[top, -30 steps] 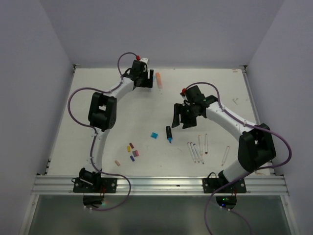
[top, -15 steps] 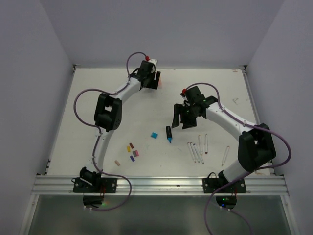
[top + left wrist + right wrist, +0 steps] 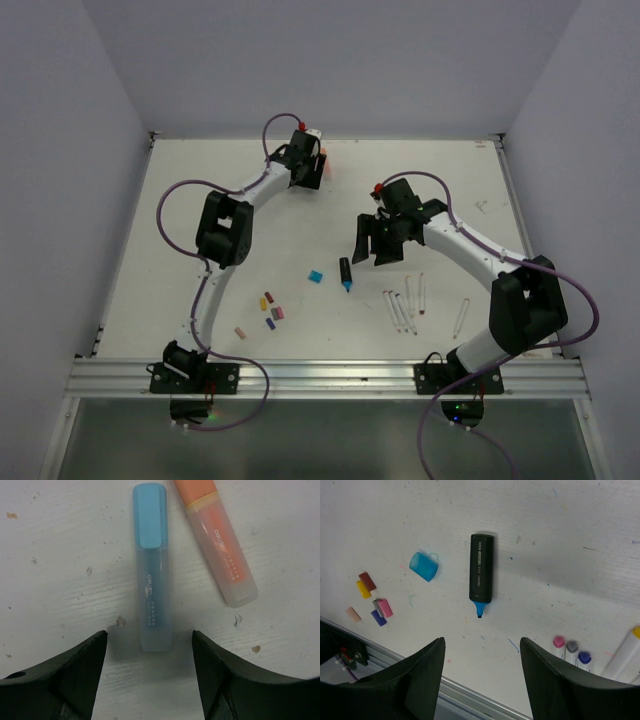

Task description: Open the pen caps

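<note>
Left wrist view shows your left gripper (image 3: 148, 635), jaws wide and empty, straddling the tail end of the blue marker (image 3: 155, 600), its blue cap (image 3: 150, 515) at the far end, so a skewed close can bump the orange marker (image 3: 225, 550) just beside it.

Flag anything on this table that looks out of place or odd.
The black marker lies uncapped, blue tip bare, a loose blue cap lying apart beside it. Stray ink strokes mark the table. Nothing looks spilled or broken.
</note>
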Tool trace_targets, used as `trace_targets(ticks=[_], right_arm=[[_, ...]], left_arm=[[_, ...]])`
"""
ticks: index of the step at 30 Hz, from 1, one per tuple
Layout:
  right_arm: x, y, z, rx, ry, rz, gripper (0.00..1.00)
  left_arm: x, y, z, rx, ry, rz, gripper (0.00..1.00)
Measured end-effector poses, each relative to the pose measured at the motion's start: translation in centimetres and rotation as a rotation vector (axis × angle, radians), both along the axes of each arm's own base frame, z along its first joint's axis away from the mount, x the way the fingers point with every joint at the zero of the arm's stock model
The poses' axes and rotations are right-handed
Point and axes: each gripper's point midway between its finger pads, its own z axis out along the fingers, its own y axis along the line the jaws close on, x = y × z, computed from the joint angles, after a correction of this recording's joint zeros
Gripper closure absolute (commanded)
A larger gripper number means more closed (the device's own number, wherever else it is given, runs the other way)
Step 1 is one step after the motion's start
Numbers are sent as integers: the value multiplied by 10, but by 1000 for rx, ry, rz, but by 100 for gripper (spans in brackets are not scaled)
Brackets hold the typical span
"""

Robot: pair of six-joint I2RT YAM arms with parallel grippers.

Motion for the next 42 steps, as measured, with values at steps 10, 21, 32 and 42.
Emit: trace_targets(ticks=[10,21,32,42], right_arm=[[0,0,0,0,0,0,35],[1,-1,-1,-1,0,-3,35],[0,-1,0,7,4,-2,35],[-2,4,12,51,-8,5,35]], left_arm=[[2,-1,-1,-5,-5,1,44],[9,-6,-2,-27,-20,2,90],[-9,19,-1,-34,-4,56,100],[-69,47,80,-143,-8,96,100]])
